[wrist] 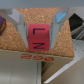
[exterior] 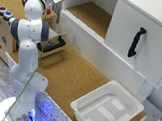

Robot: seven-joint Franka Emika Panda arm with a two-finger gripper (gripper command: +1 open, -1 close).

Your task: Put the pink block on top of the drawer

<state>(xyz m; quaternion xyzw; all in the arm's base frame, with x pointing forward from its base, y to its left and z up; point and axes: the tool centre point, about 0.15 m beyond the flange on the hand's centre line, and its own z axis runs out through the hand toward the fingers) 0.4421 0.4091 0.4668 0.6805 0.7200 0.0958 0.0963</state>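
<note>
Pink block (wrist: pixel 39 37) seemingly clamped between end effector (wrist: pixel 40 31) fingers, arm raised.

Your arm (exterior: pixel 31 31) is white, built of rounded, bulbous segments with dark grey to black bands at the joints. Its round white base (exterior: pixel 13 112) sits some way left of the white tray (exterior: pixel 107 109), with a blue glow low on the base. A thin green cable (exterior: pixel 26 84) runs up along the arm's body toward the head. Your gripper (wrist: pixel 39 31) shows pale grey angular fingers (wrist: pixel 19 22) in the wrist view; markings on them are too blurred to read.
</note>
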